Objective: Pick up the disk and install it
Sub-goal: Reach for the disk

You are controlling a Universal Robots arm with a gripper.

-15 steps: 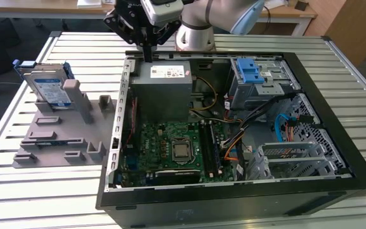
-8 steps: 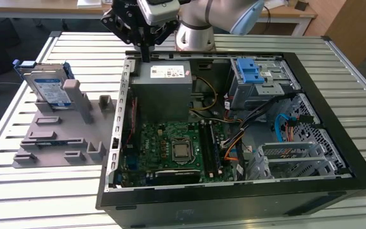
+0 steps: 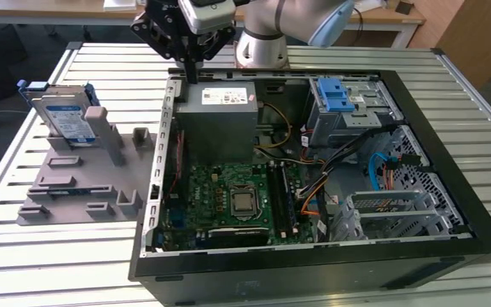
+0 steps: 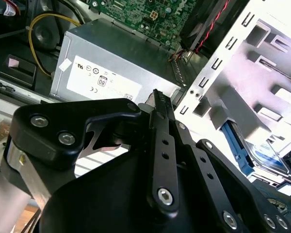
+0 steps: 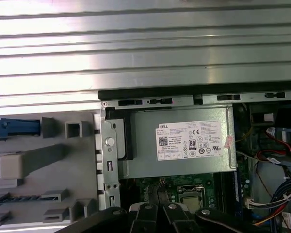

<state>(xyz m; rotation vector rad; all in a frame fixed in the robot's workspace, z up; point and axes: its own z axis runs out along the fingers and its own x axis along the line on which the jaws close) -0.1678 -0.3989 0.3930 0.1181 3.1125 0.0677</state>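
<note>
Fingers [image 4: 161, 121] of the gripper [image 3: 191, 75], closed on nothing, hang over an edge of the case [image 3: 314, 263]; the disk [image 3: 62, 115] stands untouched in the stand [image 3: 75, 187] beside the case, so pickup seems not yet begun and would need them opened over it.

Open computer case [image 3: 314, 278], centre of slatted table [image 3: 58, 268]. Grey metal box [image 3: 220, 125] in the case's 11 o'clock corner; gripper [image 3: 191, 75], fingers drawn together, hangs at that box's 12 o'clock edge. Grey stand [image 3: 75, 182] at the case's 9 o'clock; disk [image 3: 64, 118] upright at the stand's 11 o'clock end.
</note>
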